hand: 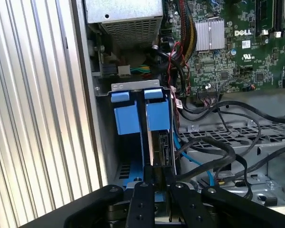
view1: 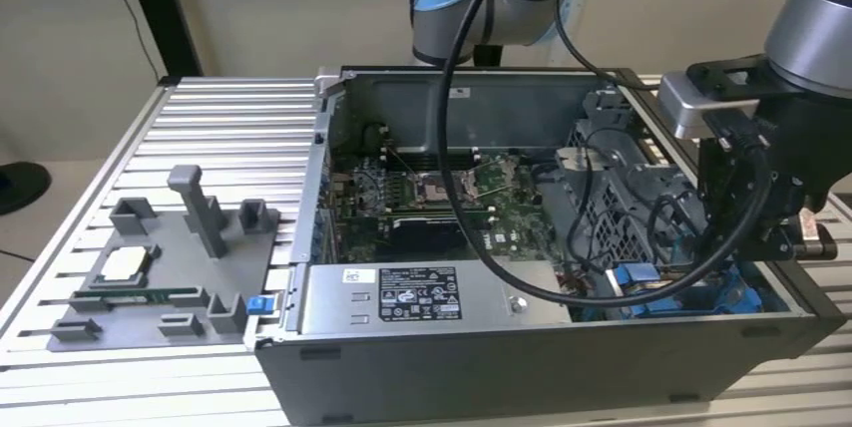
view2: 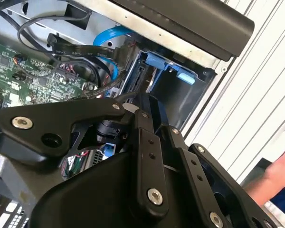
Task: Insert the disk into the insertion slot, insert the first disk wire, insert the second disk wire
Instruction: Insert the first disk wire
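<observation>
We get the most from the exterior view: slatted alu table (view1: 226, 118), open PC case (view1: 533, 357) on it, and the arm (view1: 825, 8) reaching down into the case's near corner on the exterior view's right, w/ a thick black cable (view1: 460, 148) looping off it across the case. That view also gives the labelled PSU box (view1: 399, 297) along the near wall, the mobo (view1: 426, 198) behind it, and a grey fixture tray (view1: 187, 272) w/ small parts at the exterior view's left, apart from the case. The arm's wrist blocks the bay there, tho. The first wrist view looks along the insertion slot (hand: 133, 87), just beside the case's outer wall. In it the disk (hand: 161, 147) stands edge-on, w/ its blue carrier (hand: 157, 114) up by the slot's metal lip and a 2nd blue piece (hand: 121, 116) alongside. The gripper (hand: 162, 184) sits right at the disk's near edge, in line w/ it; it's set to close, tho whether it's clamped on the disk we can't tell. Black cables (hand: 218, 147) and a thin blue cable (hand: 178, 147) run just beside the disk, over a perforated cage (hand: 237, 137). The second wrist view adds the slot seen from the other side and, past the case, a person's hand (view2: 280, 173) over the table.
</observation>
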You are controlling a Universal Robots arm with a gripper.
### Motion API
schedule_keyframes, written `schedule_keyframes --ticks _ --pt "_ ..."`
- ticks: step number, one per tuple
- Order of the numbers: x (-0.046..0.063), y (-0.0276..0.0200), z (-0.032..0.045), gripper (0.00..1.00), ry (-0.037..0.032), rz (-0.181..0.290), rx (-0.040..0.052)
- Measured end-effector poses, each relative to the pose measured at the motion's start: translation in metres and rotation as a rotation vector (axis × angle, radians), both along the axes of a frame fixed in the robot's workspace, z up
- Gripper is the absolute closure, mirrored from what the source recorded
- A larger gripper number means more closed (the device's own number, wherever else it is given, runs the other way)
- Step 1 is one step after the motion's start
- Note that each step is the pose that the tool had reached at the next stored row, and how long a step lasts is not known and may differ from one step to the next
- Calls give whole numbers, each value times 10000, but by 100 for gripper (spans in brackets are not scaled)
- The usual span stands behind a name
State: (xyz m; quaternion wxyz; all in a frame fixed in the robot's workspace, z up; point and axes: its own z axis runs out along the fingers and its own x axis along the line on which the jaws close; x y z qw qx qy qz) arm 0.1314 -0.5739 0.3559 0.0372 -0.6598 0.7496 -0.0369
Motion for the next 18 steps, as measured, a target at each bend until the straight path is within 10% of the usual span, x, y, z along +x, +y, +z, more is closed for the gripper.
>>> schedule_keyframes --ticks 12,18 --pt "0 -2 0 100 0 0 1" --pt "26 -2 -9 100 0 91 326"
